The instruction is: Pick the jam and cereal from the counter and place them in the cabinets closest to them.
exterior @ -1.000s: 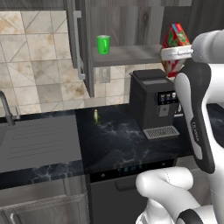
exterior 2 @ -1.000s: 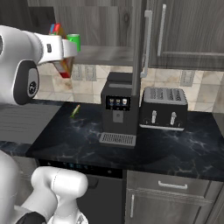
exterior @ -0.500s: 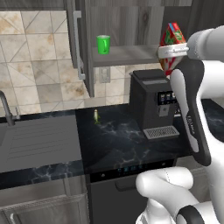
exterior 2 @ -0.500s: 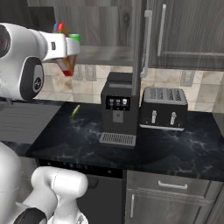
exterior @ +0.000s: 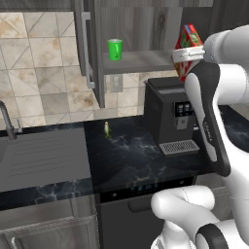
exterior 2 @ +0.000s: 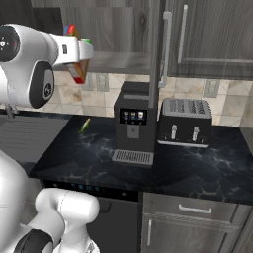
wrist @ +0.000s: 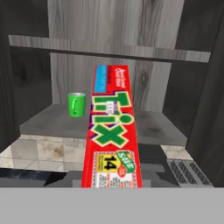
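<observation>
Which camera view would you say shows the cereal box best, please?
The hand view: the cereal box faces the camera, print readable. The left base view shows its upper and lower parts around the gripper; the right base view shows slivers.

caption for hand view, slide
Pincer carries the cereal box toward the open cabinet shelf, green cup already there.

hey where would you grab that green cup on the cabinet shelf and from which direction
Take the green cup around its round wall, the tool coming level through the open cabinet front. It stands upright with a shelf board overhead, and its handle faces the cabinet front, so straddle the plain sides.
</observation>
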Available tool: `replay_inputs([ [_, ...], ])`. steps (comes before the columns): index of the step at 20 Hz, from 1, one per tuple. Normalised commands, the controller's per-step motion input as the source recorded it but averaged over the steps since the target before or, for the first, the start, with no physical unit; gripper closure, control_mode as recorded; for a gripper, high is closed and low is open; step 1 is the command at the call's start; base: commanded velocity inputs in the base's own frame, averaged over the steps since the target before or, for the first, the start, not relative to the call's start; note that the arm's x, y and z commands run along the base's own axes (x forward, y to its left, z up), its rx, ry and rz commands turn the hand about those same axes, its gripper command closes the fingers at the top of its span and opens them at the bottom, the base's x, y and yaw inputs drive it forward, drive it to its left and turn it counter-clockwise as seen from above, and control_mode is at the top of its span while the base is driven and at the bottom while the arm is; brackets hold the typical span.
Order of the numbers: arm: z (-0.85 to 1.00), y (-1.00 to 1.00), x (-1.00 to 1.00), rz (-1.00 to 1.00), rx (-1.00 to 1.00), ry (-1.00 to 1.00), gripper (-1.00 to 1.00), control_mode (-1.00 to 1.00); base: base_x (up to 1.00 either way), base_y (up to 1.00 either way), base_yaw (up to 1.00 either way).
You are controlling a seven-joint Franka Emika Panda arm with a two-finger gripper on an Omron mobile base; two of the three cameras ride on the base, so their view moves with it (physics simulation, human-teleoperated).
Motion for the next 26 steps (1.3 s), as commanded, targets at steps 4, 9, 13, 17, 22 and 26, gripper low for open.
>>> replay_inputs([
  [4, 0.0, 0.0, 0.18, 0.0, 0.0, 0.0, 1.0, -1.0, 0.0, 0.0, 0.0],
  [9, 0.0, 0.0, 0.18, 0.0, 0.0, 0.0, 1.0, -1.0, 0.0, 0.0, 0.0],
  [13, 0.0, 0.0, 0.2, 0.0, 0.0, 0.0, 1.0, -1.0, 0.0, 0.0, 0.0],
  [17, 0.0, 0.0, 0.19, 0.0, 0.0, 0.0, 1.0, -1.0, 0.0, 0.0, 0.0],
  [22, 0.0, 0.0, 0.18, 0.0, 0.0, 0.0, 1.0, -1.0, 0.0, 0.0, 0.0],
  [26, 0.0, 0.0, 0.17, 0.0, 0.0, 0.0, 1.0, -1.0, 0.0, 0.0, 0.0],
])
